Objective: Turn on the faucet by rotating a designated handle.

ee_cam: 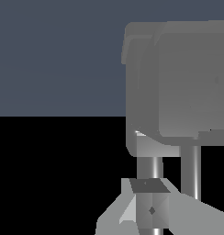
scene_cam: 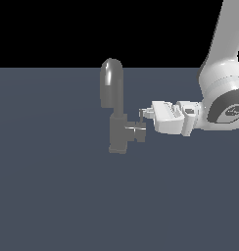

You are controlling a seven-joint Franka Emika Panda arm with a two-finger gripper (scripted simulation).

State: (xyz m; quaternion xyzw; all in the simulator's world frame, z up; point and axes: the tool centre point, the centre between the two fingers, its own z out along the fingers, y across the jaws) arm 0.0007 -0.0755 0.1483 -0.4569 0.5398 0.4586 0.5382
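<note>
The grey faucet (scene_cam: 118,135) stands on the floor, with a blocky body and a tall arched spout (scene_cam: 111,83). The handle (scene_cam: 136,133) is a short stub on the side of the body towards the exterior view's right, with a thin upright lever (scene_cam: 141,117). My white gripper (scene_cam: 143,113) reaches in level from the exterior view's right, with its tips at the top of the lever. Its fingers look closed together, and nothing shows between them. In the wrist view grey parts fill the right of the frame close up. The lever (ee_cam: 150,166) rises just beyond the gripper (ee_cam: 150,209).
The flat dark blue-grey floor (scene_cam: 53,196) spreads around the faucet. My white arm (scene_cam: 222,73) comes down on the exterior view's right.
</note>
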